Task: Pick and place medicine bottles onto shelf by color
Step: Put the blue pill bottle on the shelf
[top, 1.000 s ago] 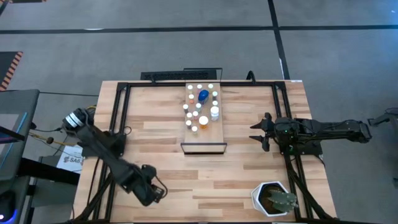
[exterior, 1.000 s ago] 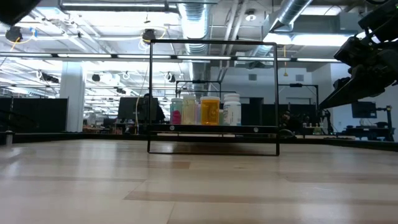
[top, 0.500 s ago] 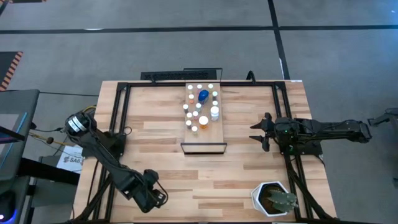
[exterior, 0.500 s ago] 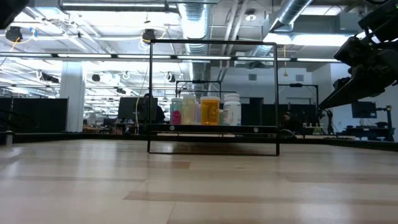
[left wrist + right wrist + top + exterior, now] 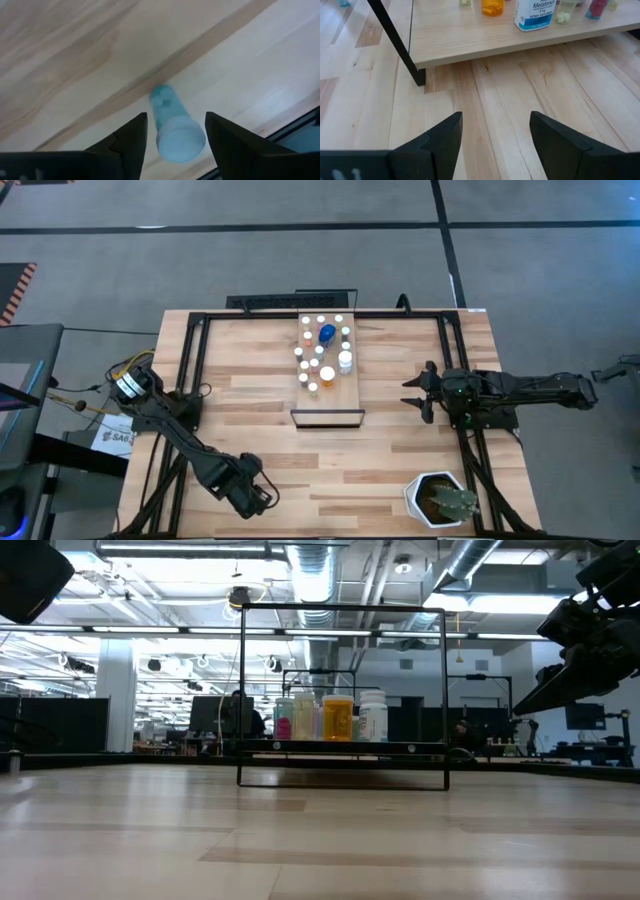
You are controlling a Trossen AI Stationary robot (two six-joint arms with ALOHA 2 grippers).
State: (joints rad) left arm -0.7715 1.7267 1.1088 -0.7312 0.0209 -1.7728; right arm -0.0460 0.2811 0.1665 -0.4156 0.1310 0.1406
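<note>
Medicine bottles [image 5: 322, 352] stand clustered on the shelf [image 5: 326, 402], a long light-wood board with a dark rim that runs from the desk's centre toward 12 o'clock. Among the small white-capped ones sits a larger blue bottle [image 5: 327, 334]. From desk height, an orange bottle [image 5: 338, 718] and a white bottle [image 5: 373, 716] stand at the front of the group — a label on the white one reads "Melatonin".

One more bottle stands apart: in the left wrist view a pale blue-green bottle [image 5: 172, 125] stands upright on the desk [image 5: 400, 450], its cap end toward the camera. The left gripper [image 5: 175, 131], at about 7 o'clock near the desk's near edge, has its fingers spread on either side of this bottle without touching it.

The right gripper [image 5: 418, 394] waits at 3 o'clock, fingers wide apart and holding nothing, pointing toward the shelf.

A white hexagonal plant pot [image 5: 438, 499] sits at 5 o'clock.
</note>
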